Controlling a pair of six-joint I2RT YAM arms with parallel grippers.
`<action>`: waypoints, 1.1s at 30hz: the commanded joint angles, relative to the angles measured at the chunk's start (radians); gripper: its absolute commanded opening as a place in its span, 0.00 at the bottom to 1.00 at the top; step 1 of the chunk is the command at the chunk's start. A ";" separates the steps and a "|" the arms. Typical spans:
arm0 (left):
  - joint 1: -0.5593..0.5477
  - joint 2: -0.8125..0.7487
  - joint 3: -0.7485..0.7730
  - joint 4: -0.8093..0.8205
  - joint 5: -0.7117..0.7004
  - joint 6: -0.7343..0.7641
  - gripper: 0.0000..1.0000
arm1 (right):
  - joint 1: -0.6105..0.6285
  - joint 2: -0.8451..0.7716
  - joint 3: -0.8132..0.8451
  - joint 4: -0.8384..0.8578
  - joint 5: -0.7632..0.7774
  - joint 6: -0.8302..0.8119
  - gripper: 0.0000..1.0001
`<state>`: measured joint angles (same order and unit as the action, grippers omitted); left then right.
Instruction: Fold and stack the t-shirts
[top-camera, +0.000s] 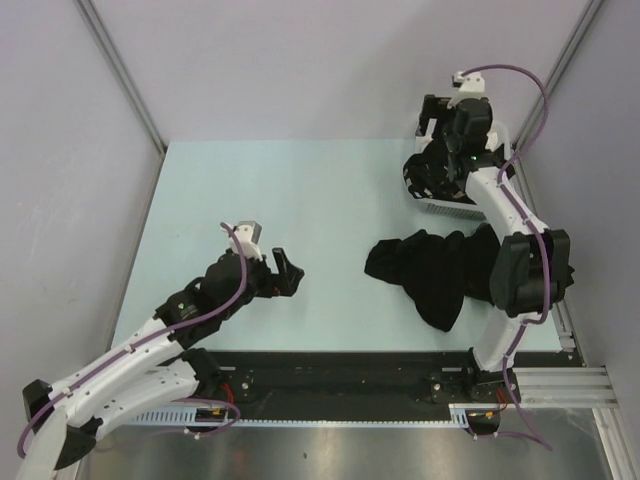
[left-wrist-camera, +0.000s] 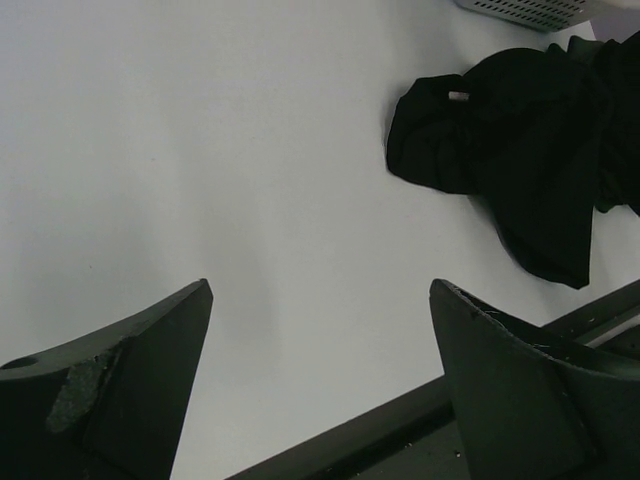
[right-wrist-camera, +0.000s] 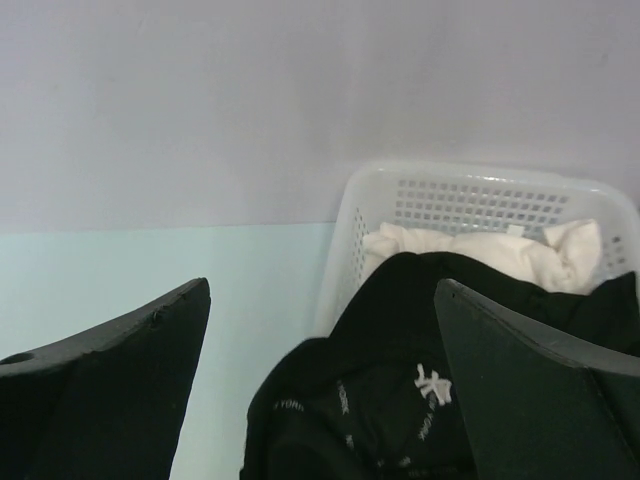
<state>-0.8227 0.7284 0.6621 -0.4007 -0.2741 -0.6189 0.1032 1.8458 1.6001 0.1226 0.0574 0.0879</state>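
Currently, a crumpled t-shirt is seen on the tabletop, to the right of the left fingers, held apart and empty; the right fingers, likewise apart, are poised over more t-shirts in the basket.

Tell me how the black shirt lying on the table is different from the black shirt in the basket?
The shirt on the table lies heaped on the flat table; the shirt in the basket spills over the basket rim, beside a white cloth. The basket shirt shows white print; the table shirt only a tiny white tag. Both are black and crumpled.
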 joint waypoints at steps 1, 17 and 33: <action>-0.006 -0.015 -0.007 0.079 0.041 0.038 0.95 | 0.117 -0.083 -0.072 -0.110 0.275 -0.243 1.00; -0.006 -0.073 0.034 0.005 0.055 0.067 0.95 | 0.194 0.012 0.014 -0.541 0.141 -0.131 0.28; -0.006 -0.132 0.024 0.005 -0.002 0.019 0.95 | 0.260 0.072 0.011 -0.534 0.033 -0.048 0.00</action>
<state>-0.8227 0.6018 0.6567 -0.4118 -0.2516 -0.5812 0.3759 1.8839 1.6077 -0.4351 0.1074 0.0154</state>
